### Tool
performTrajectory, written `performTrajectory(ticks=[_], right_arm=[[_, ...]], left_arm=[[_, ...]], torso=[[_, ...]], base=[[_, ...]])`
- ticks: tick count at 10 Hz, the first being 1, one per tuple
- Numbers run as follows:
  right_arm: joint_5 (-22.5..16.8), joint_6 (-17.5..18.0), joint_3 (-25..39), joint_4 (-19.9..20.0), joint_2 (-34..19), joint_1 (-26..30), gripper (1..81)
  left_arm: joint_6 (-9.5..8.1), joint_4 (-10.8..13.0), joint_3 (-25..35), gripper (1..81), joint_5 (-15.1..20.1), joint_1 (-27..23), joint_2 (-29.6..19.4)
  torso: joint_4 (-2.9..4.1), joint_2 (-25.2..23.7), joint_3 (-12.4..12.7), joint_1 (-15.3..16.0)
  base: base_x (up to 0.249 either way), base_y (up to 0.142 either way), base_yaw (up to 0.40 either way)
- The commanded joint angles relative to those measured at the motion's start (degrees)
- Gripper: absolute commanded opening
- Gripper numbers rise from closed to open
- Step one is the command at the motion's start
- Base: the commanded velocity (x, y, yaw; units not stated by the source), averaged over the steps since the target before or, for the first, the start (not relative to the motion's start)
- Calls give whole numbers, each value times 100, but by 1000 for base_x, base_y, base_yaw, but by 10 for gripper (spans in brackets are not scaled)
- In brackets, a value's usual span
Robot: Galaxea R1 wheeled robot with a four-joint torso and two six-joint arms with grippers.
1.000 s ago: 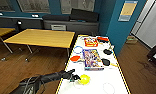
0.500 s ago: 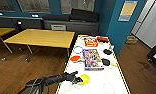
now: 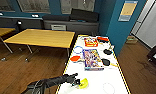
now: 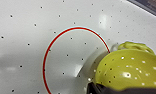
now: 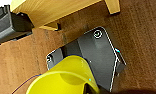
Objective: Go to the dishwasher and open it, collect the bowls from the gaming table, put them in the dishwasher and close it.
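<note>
Seemingly clamped on a yellow-green bowl (image 3: 83, 83), the left claw (image 3: 76, 81) has blurred fingers; right claw's grip unreadable.

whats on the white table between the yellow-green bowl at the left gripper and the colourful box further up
Bare white tabletop in the head view. The bowl sits at the left gripper; nothing lies before the box.

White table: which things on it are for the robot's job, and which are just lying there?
For the job: yellow-green bowl.
Just lying about: colourful box; red box; flat red disc; black object.
</note>
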Motion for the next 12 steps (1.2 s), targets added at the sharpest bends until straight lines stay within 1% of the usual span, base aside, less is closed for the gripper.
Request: performTrajectory(ticks=[1, 3, 4, 5, 6, 7, 8, 9, 11, 12], right_arm=[[-522, 5, -115, -49, -270, 255, 10], [-594, 14, -292, -40, -155, 273, 10], [-603, 14, -310, -40, -137, 264, 10], [-621, 14, -310, -49, -137, 273, 10], [-621, 14, -309, -49, -129, 273, 10], [-630, 14, -327, -49, -111, 291, 10], [-630, 14, -345, -49, -102, 308, 10], [-638, 14, -345, -49, -102, 334, 10], [-682, 14, -301, -49, -120, 334, 10], [-691, 14, -284, -49, -137, 309, 10]], left_arm=[[42, 296, 274, 10, 597, -775, 1], [25, 304, 574, 10, 570, -801, -184], [7, 296, 750, 10, 562, -897, -299], [-11, 234, 1084, 10, 562, -1099, -475], [-80, 182, 1753, 10, 570, -1354, -761], [-301, 129, 2350, 10, 553, -1635, -1037], [-556, 137, 2974, 10, 553, -1864, -1319], [-661, 164, 3210, 10, 553, -1970, -1458], [-705, 155, 3536, 10, 553, -2032, -1811], [-697, 173, 3885, 10, 562, -2015, -2168]], torso=[[0, 0, 0, 0], [0, 0, 0, 0], [0, 0, 0, 0], [0, 0, 0, 0], [0, 0, 0, 0], [0, 0, 0, 0], [0, 0, 0, 0], [0, 0, -2, 0], [0, 0, -2, 0], [0, 0, -2, 0]], base=[[0, 0, 0], [0, 0, 0], [0, 0, 0], [0, 0, 0], [0, 0, 0], [0, 0, 0], [0, 0, 0], [0, 0, 0], [0, 0, 0], [0, 0, 0]])
